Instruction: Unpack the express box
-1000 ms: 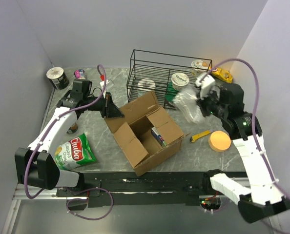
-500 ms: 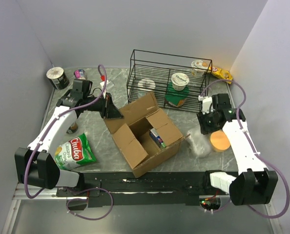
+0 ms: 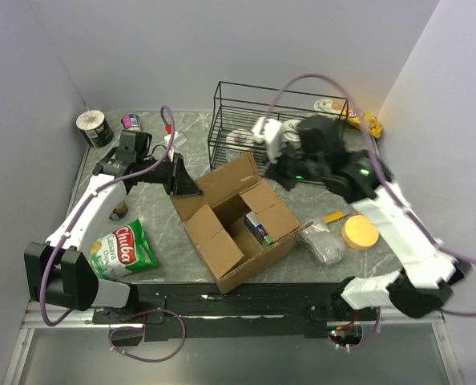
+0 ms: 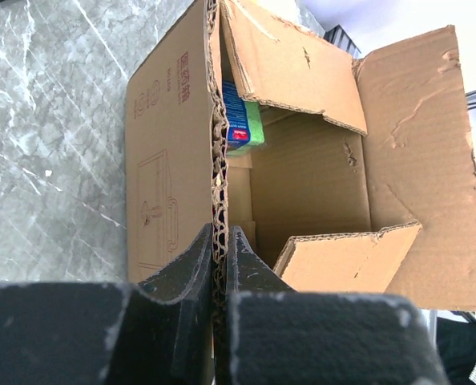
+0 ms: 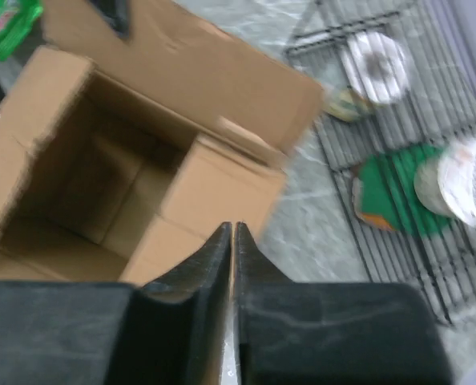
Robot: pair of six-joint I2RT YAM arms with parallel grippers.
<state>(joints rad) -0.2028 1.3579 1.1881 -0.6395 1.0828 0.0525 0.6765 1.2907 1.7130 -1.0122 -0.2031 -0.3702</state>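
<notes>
Marbled tabletop, express box (image 3: 258, 255) flap clamped in left claw (image 4: 219, 245), right claw (image 5: 232, 239) together near its far flap.

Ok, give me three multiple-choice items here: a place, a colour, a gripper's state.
1. Where is the crumpled clear bag relative to the express box? A inside it; B right of it, beside the orange disc; C left of it.
2. The snack bag is mainly: A green; B purple; C black.
3. The left gripper is: A wide open above the box; B shut on the box's wall edge; C out of view.
Answers: B, the overhead view shows it by the disc; A, its foil is green; B, the wrist view shows it pinching the corrugated edge.
</notes>
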